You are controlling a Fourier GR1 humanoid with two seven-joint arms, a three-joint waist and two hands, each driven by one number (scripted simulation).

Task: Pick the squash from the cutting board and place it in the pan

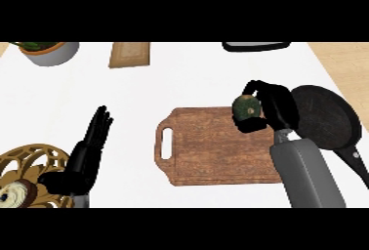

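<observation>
One green squash [247, 107] is sitting in your right hand [277, 110], and the black fingers are curling round it. You are holding it at the far right corner of the brown wooden cutting board [216, 154], just beside the left rim of the dark pan [328, 122]. I cannot tell if the squash is touching the board. The pan is lying right of the board, its handle pointing back toward you. Your left hand [88, 146] is showing open, well to the left of the board, with its fingers straight and pointing away over the white counter [187, 78]. Just beside it, a round gold wire stand [29, 161] is sitting at the low left. Far back, a potted plant [45, 51], a small wooden block [130, 54] and a black thing [256, 46] are sitting along the edge.
</observation>
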